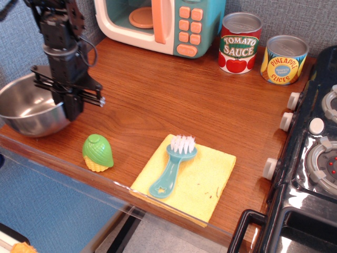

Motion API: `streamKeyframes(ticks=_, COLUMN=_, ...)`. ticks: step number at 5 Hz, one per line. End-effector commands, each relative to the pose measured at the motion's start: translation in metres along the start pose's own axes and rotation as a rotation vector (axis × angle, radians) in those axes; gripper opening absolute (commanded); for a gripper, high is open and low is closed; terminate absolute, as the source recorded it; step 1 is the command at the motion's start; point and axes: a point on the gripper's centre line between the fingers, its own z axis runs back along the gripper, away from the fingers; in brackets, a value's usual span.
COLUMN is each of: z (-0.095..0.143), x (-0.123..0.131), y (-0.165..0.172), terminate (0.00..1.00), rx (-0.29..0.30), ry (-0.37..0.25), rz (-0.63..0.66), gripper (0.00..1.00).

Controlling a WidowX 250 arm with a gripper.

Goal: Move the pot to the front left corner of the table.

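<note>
Gripper (71,108): black, pointing down over front-left part of table, at right rim of pot; one finger (73,108) visible outside the rim, jaws closed on the rim; black arm w/ cable rises above it toward upper left. Pot (29,108): round shiny stainless-steel bowl, rolled rim, upright, held by gripper low over table's front-left corner, left side cut by frame edge. Table: brown wood-grain top, clear plastic strip along front edge. Toy lime-green cone-shaped item w/ yellow base (97,153): just right of pot, near front edge, apart from gripper. Yellow cloth (210,176): flat at front centre; teal dish brush w/ white bristles (174,168) lying on it, bristles toward back. Toy microwave (160,23): teal/cream, orange buttons, back centre, door closed w/ orange plate inside. Tomato sauce tin (240,43): upright, back right, beside microwave; pineapple slices tin (284,59): upright, just right of it. Black toy stove (310,158): right edge, white knobs facing table.
</note>
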Motion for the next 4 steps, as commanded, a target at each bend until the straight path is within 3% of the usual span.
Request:
streamKeyframes(ticks=1, z=0.026, x=0.001, y=0.002, terminate=0.0, rx=0.013, ry=-0.071, rz=0.028, gripper=1.0)
streamKeyframes(ticks=3, z=0.036, x=0.002, y=0.01, terminate=0.0, rx=-0.01, ry=-0.086, rz=0.047, gripper=1.0)
streamKeyframes(ticks=4, z=0.066, x=0.0, y=0.006, terminate=0.0, rx=-0.038, ry=-0.145, rz=0.021, gripper=1.0)
